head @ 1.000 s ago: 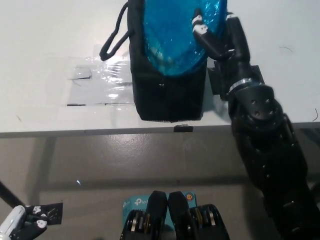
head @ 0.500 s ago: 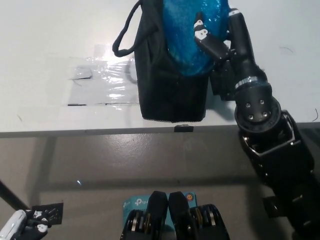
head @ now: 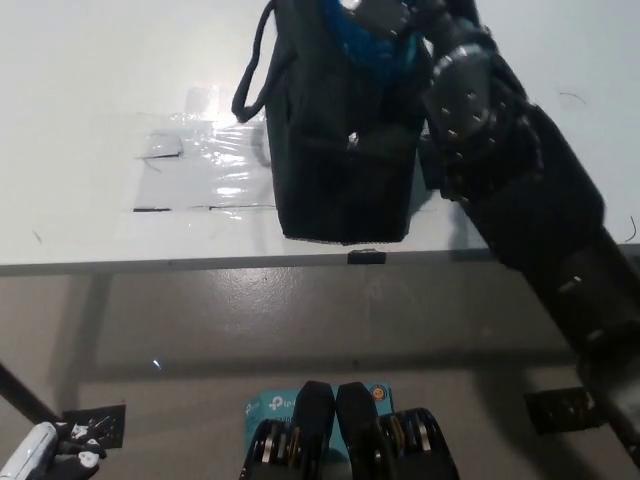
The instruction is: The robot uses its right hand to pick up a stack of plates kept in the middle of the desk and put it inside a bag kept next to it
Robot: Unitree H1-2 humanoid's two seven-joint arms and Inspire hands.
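Note:
A black bag [head: 340, 150] with a cord handle stands upright on the white desk [head: 100, 80] near its front edge. The stack of blue plates [head: 365, 40] sits mostly down inside the bag's mouth, only a blue patch showing at the top. My black right hand [head: 385, 15] is at the bag's opening over the plates, its arm crossing from the lower right; its fingers are largely hidden by the bag and the picture's top edge. My white left hand [head: 40, 458] rests low at the bottom left corner, below the desk.
A clear plastic sheet [head: 200, 165] is taped to the desk left of the bag. The desk's front edge [head: 200, 265] runs across the middle, with grey floor below it.
The blue plates have sunk from well above the bag's rim to mostly inside it. My right arm has swung up and over the bag. The left hand has slipped lower.

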